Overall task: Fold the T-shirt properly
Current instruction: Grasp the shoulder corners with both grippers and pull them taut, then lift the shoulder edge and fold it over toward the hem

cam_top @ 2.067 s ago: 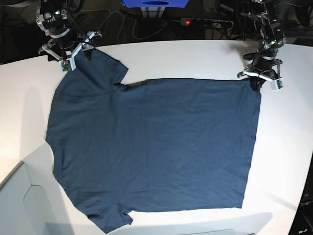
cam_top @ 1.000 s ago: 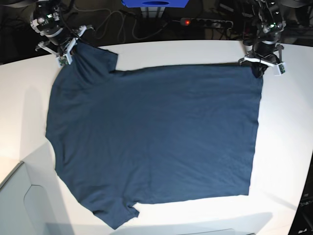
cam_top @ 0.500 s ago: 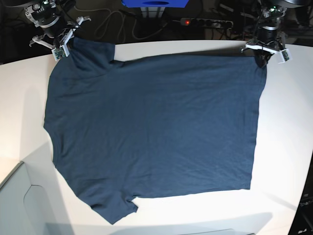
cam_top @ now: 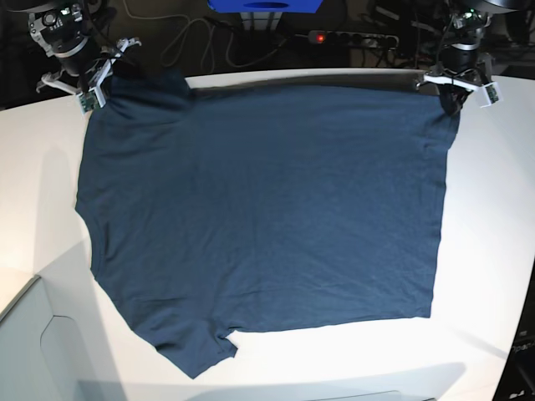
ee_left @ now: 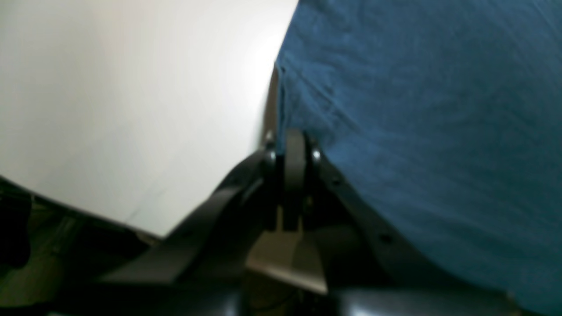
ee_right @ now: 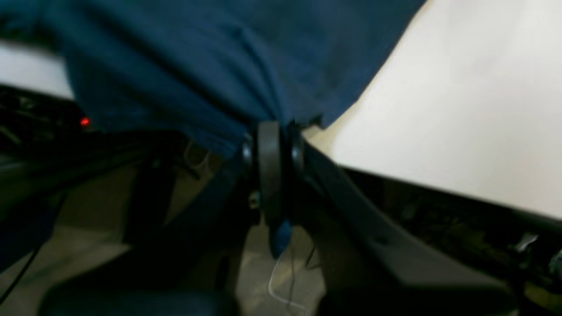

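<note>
The dark navy T-shirt (cam_top: 267, 209) lies spread flat on the white table (cam_top: 493, 251), with one short sleeve at the near left and its far edge at the table's back rim. My left gripper (cam_top: 451, 93) is shut on the far right corner; in the left wrist view its fingertips (ee_left: 293, 142) pinch the cloth edge (ee_left: 417, 109). My right gripper (cam_top: 105, 82) is shut on the far left sleeve corner. In the right wrist view its jaws (ee_right: 270, 129) clamp bunched cloth (ee_right: 197, 66) that is lifted off the table (ee_right: 461, 109).
Behind the table's back edge are a blue box (cam_top: 263, 7), cables and a power strip (cam_top: 351, 38) with a red light. A pale grey bin (cam_top: 25, 342) stands at the near left corner.
Both grippers have pulled back toward the table's far edge with the cloth. The whole T-shirt has slid away from the camera and stretched flatter, its far edge now reaching the rim.
</note>
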`<control>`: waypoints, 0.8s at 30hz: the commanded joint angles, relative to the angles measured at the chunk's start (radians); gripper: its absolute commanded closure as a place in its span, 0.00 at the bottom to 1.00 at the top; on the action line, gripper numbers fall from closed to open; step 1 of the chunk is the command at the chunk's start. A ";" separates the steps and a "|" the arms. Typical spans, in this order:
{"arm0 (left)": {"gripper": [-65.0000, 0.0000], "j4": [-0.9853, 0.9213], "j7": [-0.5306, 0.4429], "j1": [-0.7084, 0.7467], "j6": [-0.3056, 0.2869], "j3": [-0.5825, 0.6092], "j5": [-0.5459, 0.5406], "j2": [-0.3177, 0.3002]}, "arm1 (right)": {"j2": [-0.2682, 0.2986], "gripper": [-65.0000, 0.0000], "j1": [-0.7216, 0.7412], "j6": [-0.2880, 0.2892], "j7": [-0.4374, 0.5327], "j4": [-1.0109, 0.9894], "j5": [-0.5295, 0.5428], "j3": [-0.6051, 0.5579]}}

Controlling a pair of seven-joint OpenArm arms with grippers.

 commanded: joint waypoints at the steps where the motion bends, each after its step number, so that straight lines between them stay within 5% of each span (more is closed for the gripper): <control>1: 1.00 0.016 -0.022 -0.016 -0.001 -0.007 -0.005 -0.008 | 0.009 1.00 0.013 0.015 0.015 0.017 0.002 0.005; 24: 1.00 -0.150 -0.027 -0.349 0.001 -0.007 -0.002 -0.019 | 0.084 1.00 0.595 0.015 0.011 -0.316 -0.001 -0.138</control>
